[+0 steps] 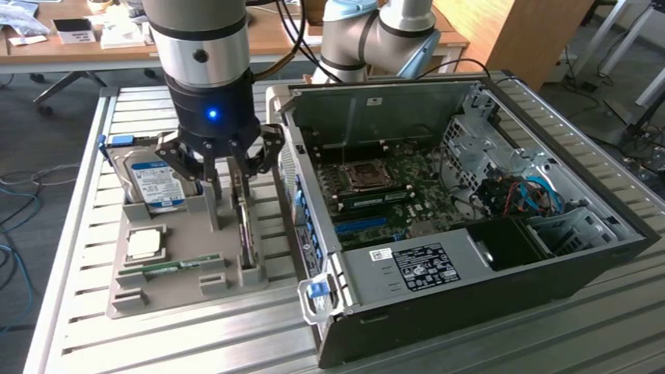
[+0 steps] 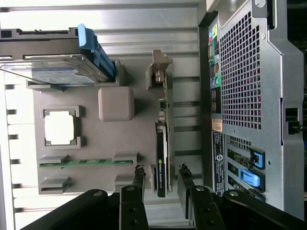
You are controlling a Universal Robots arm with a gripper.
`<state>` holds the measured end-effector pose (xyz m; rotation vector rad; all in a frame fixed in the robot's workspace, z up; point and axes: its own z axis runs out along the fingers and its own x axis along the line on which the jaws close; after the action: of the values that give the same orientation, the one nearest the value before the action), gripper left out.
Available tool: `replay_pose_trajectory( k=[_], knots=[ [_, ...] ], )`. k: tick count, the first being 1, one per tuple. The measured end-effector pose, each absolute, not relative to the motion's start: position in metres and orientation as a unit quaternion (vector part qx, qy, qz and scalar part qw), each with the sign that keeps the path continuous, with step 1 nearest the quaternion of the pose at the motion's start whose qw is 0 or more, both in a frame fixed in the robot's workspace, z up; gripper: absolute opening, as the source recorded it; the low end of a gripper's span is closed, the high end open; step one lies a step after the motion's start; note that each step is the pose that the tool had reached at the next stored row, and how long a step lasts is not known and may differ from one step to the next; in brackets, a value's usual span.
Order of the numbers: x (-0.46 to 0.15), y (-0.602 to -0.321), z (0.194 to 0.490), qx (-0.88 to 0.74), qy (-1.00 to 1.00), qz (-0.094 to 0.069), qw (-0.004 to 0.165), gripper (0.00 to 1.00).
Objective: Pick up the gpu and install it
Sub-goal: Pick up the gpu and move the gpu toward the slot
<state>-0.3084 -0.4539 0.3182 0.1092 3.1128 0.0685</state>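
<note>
I have the claw (image 1: 230, 167) released wide, astride the gpu (image 2: 162, 143) standing edge-up in the tray (image 1: 187, 290); grey post (image 1: 215, 204) and hard drive (image 1: 156, 183) flank one side of it, computer case (image 1: 582, 257) the other.

We see the arm's jaws spread wide over the top edge of the graphics card (image 1: 246, 234), which stands on edge in a gray tray (image 1: 198, 292) on the slatted table (image 1: 78, 312). To the exterior view's left of the card, the tray holds a hard drive (image 1: 156, 183), a processor chip (image 1: 145, 244) and a memory stick (image 1: 171, 267). To the card's right lies an open computer case (image 1: 540, 288).
</note>
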Motion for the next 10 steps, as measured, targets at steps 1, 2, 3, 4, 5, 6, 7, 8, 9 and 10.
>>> replay_pose_trajectory(
  k=[1,2,3,4,5,6,7,8,9,10],
  knots=[
    [-0.3083,-0.4539,0.3180,0.035,0.999,0.022,0.013,0.42],
    [-0.3083,-0.4539,0.3180,0.035,0.999,0.022,0.013,0.42],
    [-0.3084,-0.4539,0.3180,0.035,0.999,0.022,0.013,0.42],
    [-0.3083,-0.4539,0.3178,0.035,0.999,0.022,0.013,0.42],
    [-0.3083,-0.4539,0.3176,0.035,0.999,0.022,0.013,0.42],
    [-0.3083,-0.4539,0.3173,0.035,0.999,0.022,0.013,0.42],
    [-0.3083,-0.4539,0.3169,0.035,0.999,0.022,0.013,0.42],
    [-0.3084,-0.4539,0.3166,0.035,0.999,0.022,0.013,0.42],
    [-0.3084,-0.4539,0.3164,0.035,0.999,0.022,0.013,0.42],
    [-0.3084,-0.4539,0.3164,0.035,0.999,0.022,0.013,0.42]
  ],
)
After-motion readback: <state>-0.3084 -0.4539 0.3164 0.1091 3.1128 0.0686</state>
